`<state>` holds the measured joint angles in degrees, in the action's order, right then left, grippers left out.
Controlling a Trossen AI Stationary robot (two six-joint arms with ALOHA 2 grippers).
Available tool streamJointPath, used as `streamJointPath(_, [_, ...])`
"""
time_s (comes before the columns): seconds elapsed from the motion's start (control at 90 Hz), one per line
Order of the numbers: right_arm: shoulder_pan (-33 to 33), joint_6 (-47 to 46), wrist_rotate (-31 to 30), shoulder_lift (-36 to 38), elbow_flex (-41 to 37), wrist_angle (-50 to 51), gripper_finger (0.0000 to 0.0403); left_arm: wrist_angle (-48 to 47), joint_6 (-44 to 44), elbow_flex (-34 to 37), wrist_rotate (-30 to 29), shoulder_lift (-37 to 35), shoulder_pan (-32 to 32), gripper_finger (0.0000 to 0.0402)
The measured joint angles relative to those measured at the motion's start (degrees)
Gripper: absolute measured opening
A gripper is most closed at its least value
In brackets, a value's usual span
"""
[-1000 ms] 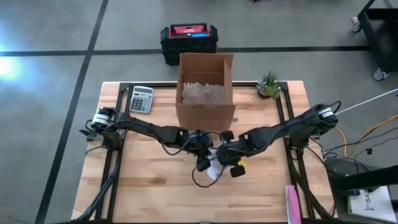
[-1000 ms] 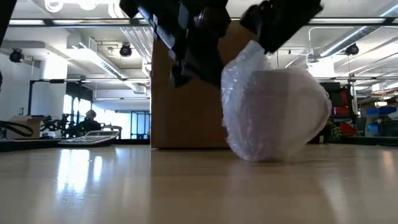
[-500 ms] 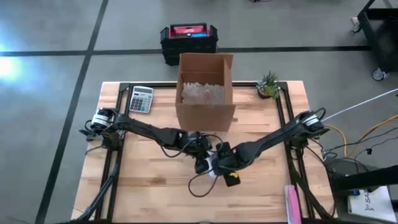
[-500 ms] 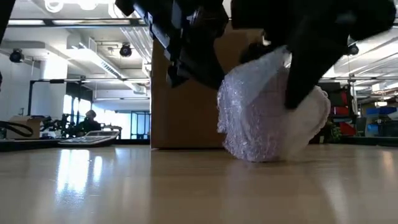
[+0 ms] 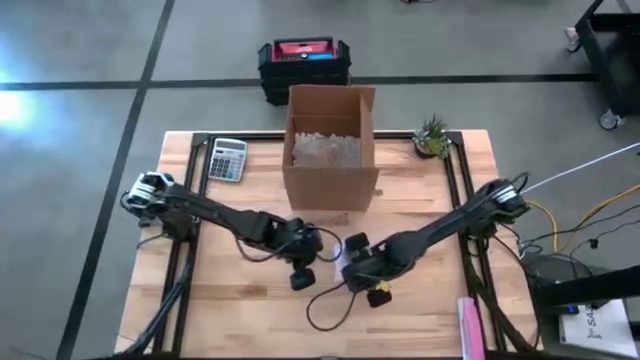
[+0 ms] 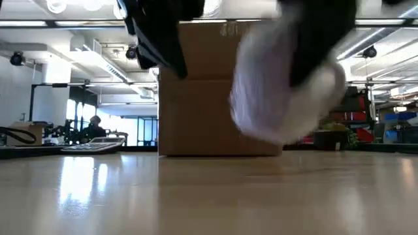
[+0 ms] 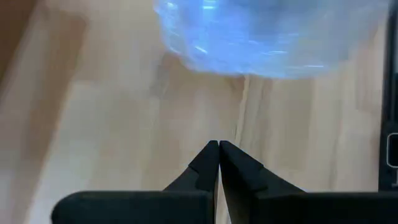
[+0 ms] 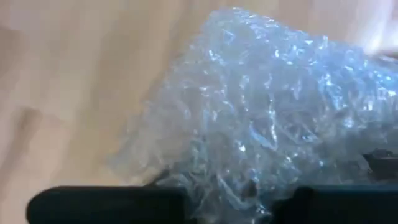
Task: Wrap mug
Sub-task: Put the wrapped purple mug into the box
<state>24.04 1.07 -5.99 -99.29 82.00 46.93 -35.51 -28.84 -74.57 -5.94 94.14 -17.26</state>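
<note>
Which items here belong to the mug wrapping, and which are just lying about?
In use: bubble-wrapped mug, lifted off the table, held by the right claw; left claw, shut and empty, beside it; cardboard box of wrap, probably.

Lying about: calculator; small plant; pink object at the table edge; black crate on the floor.

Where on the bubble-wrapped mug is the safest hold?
Across the round body of the bubble-wrapped mug, coming from above, fingers pressing the film against the mug. The wrap looks loose and crinkled, so pinching a flap alone would likely slip. The right end effector is already at it; the left end effector is shut, beside it.
</note>
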Motion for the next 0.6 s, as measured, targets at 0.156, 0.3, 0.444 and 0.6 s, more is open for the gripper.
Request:
streamJointPath(0.156, [-0.19, 5.0, -1.09, 7.2, 3.9, -0.44, 0.0008, -0.02, 1.33, 1.27, -2.68, -5.86, -2.11, 0.0])
streamJointPath(0.3, [-2.09, 11.57, -1.88, 14.14, 6.56, -5.64, 0.001, -0.01, 2.38, 4.75, -3.74, -11.38, -2.68, 0.0])
streamJointPath(0.444, [-7.49, 15.1, -6.64, 18.28, 7.92, -15.06, 0.0009, 0.18, 2.86, 10.25, -5.45, -16.63, -2.22, 0.0])
streamJointPath(0.6, [-17.91, 17.6, -8.87, 19.11, 11.2, -23.94, 0.0009, 4.53, 3.31, 17.22, -7.0, -21.82, -1.46, 0.0])
